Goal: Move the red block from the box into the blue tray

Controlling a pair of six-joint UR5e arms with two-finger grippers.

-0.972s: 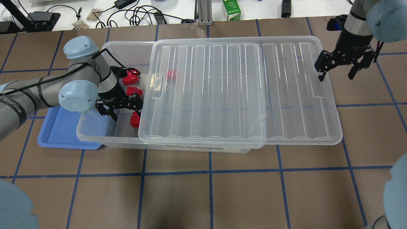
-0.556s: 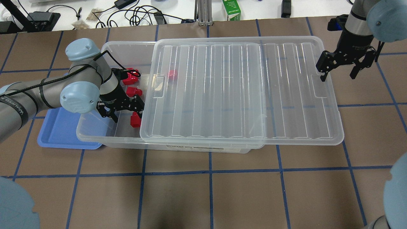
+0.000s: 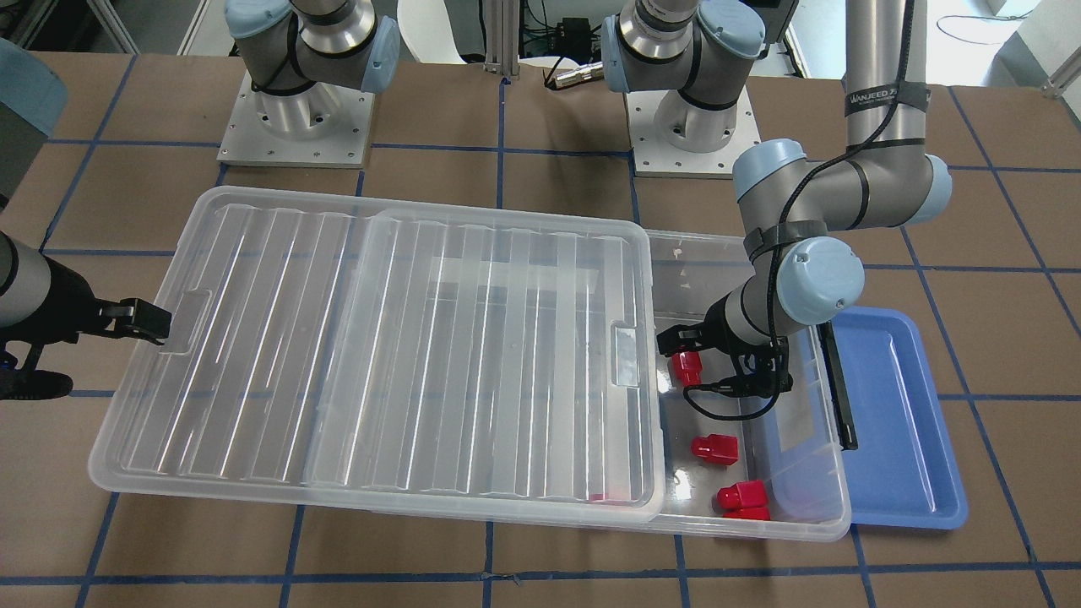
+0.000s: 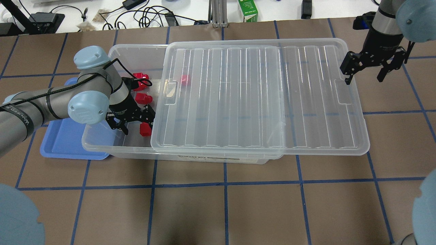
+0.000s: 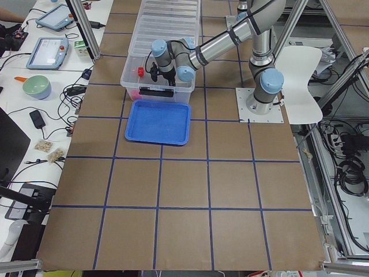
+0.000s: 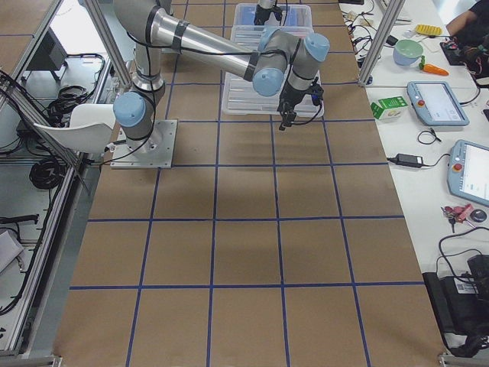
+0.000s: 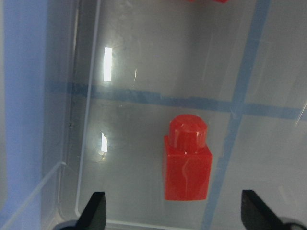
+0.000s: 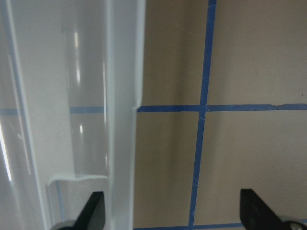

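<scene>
Left to right on the overhead: blue tray [image 4: 64, 143] sits just beside the box's left end, no red in it that I can see

left gripper [image 4: 134, 123] is down inside the open end of the box [image 4: 112, 147], jaws wide apart, holding nothing. Wrist cam has the red block [image 7: 188, 165] lying on the box floor, stub pointing away, just ahead of the fingertips and a bit right of centre between them

I read this as pre-grasp: lined up, not yet closed. Next move as I see it: ease forward and down so the fingers straddle the chunky body, close, lift clear of the box wall, carry left over the tray. Worth watching the lid [image 4: 259, 98], its edge is just beside one finger

right gripper [image 4: 363, 80] is at the lid's right rim, jaws apart, nothing clamped; can't tell if it touches the rim

Count: 1 tray, 1 box, 1 lid sitting offset to the right with the left end uncovered. Reds: the target, middle block [image 4: 143, 98], far-corner pair [image 4: 139, 77] that looks like two touching, and the block under the lid [image 4: 185, 79]. Five by my count, four if that pair is really one
</scene>
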